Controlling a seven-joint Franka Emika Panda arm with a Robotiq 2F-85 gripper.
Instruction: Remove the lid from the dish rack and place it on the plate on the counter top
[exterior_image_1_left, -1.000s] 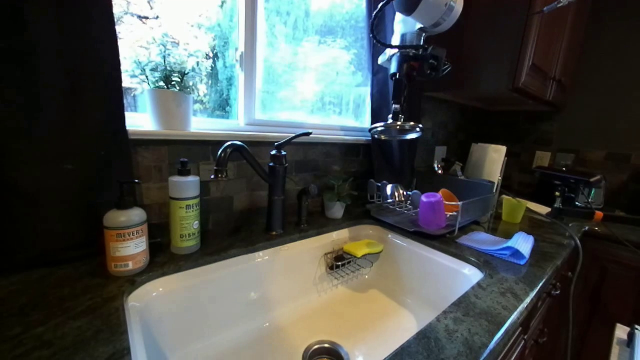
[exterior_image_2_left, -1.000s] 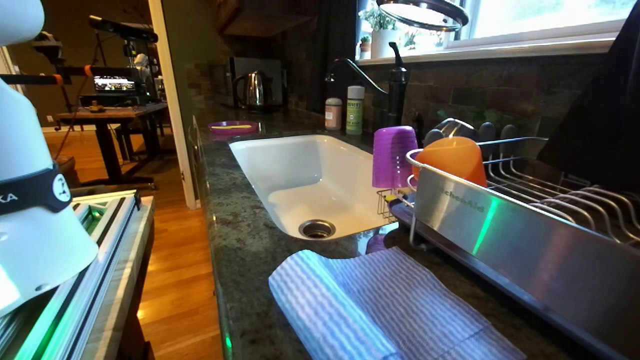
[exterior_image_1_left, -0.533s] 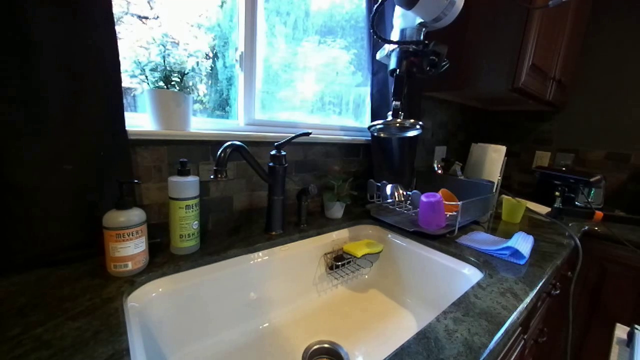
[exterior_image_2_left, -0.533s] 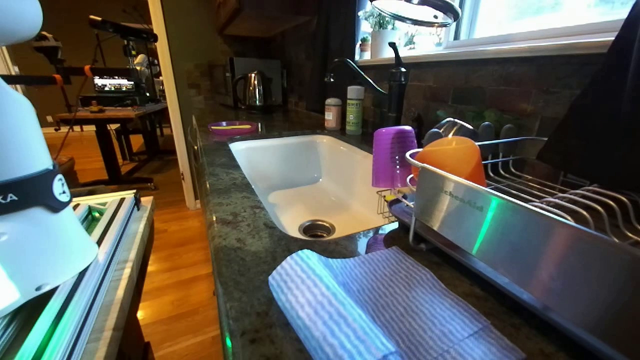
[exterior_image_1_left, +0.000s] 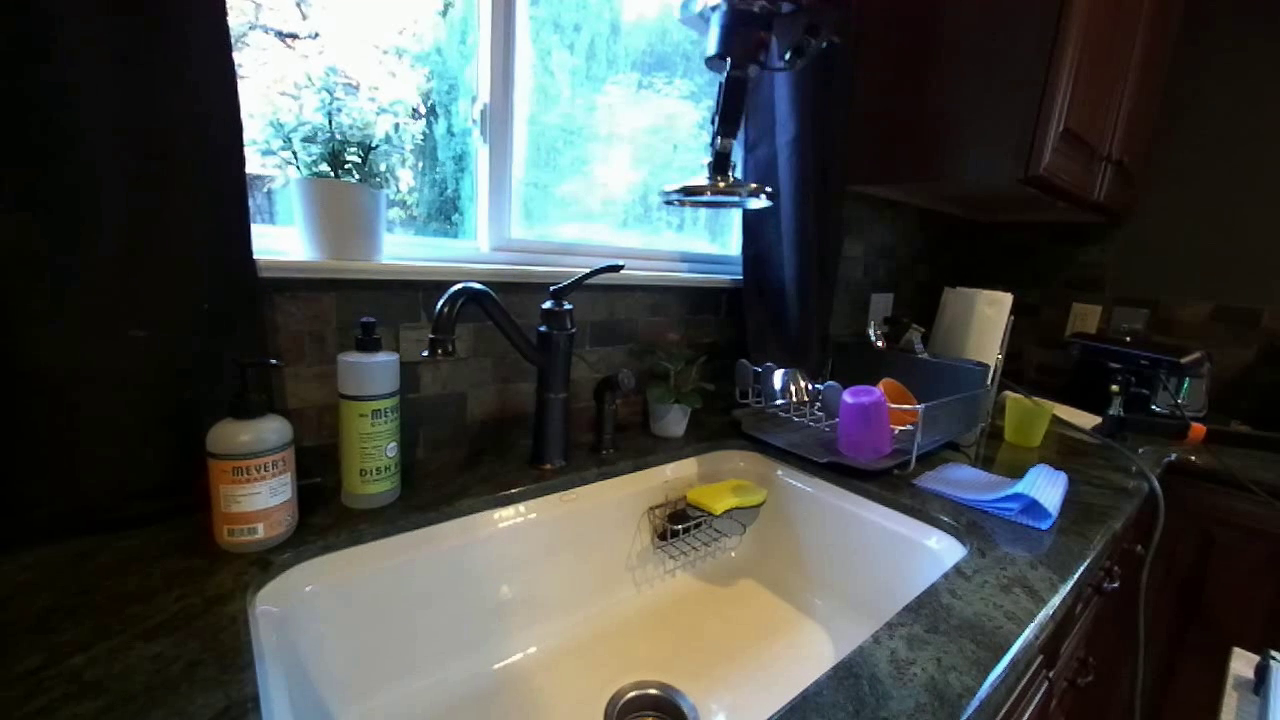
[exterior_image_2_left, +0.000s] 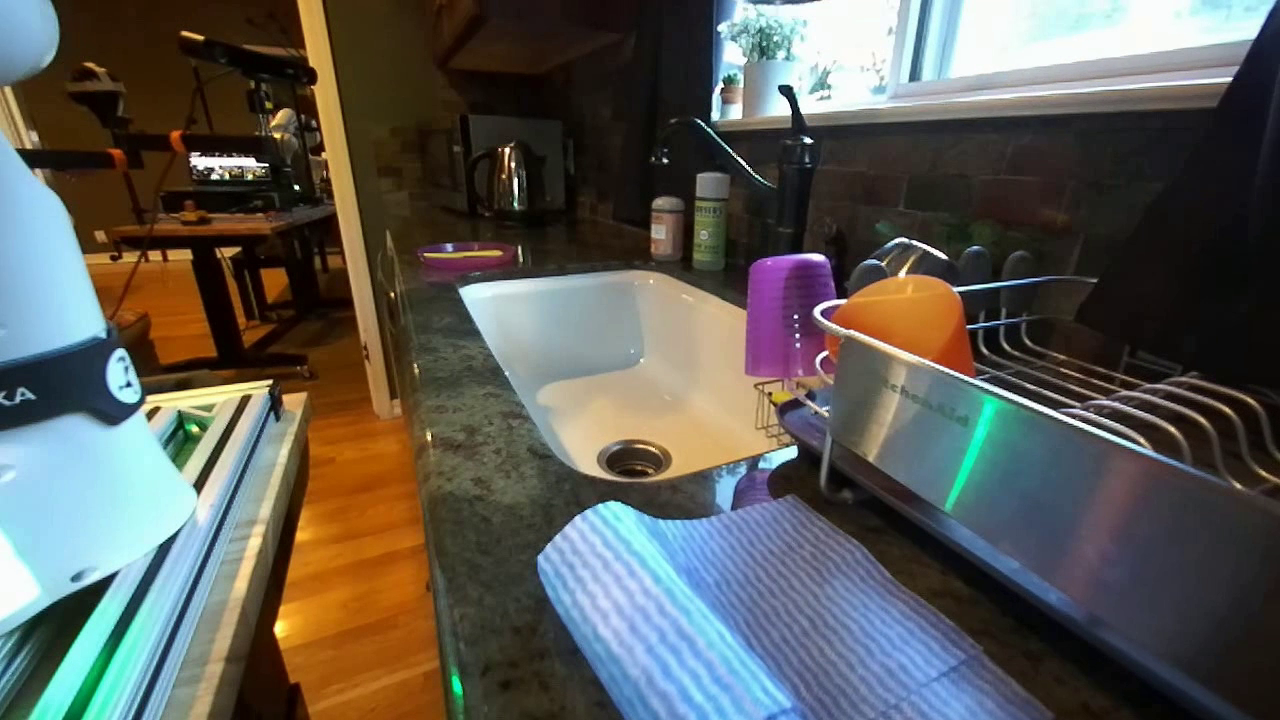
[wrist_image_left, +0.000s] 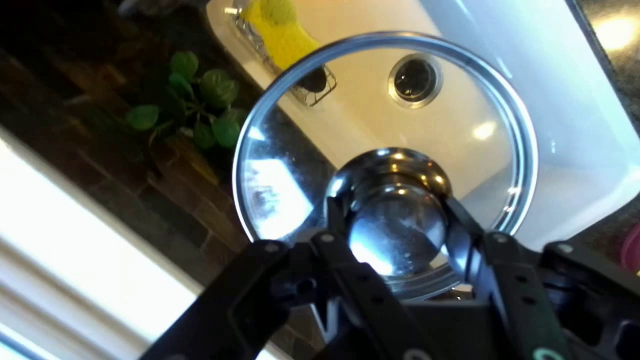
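The lid is a round clear glass disc with a metal rim and a shiny metal knob. My gripper (exterior_image_1_left: 722, 160) is shut on the lid's knob, and the lid (exterior_image_1_left: 716, 194) hangs level in front of the window. In the wrist view the gripper's fingers (wrist_image_left: 395, 220) sit on both sides of the knob of the lid (wrist_image_left: 390, 162), with the sink seen through the glass. The dish rack (exterior_image_1_left: 945, 425) stands lower right; its metal side also shows in an exterior view (exterior_image_2_left: 1040, 500). A purple plate (exterior_image_2_left: 466, 262) with a yellow item lies on the dark counter top (exterior_image_2_left: 480, 480) beyond the sink.
The white sink (exterior_image_1_left: 420, 590) has a wire caddy with a yellow sponge (exterior_image_1_left: 727, 496). The black faucet (exterior_image_1_left: 555, 385) rises behind it. Soap bottles (exterior_image_1_left: 369, 425) stand at the far side. A purple cup (exterior_image_1_left: 864, 422), an orange cup (exterior_image_2_left: 900, 320) and a blue cloth (exterior_image_2_left: 760, 600) are by the rack.
My gripper has lifted the lid higher and carried it from above the rack towards the sink. In an exterior view the lid has risen almost wholly out of the top of the picture.
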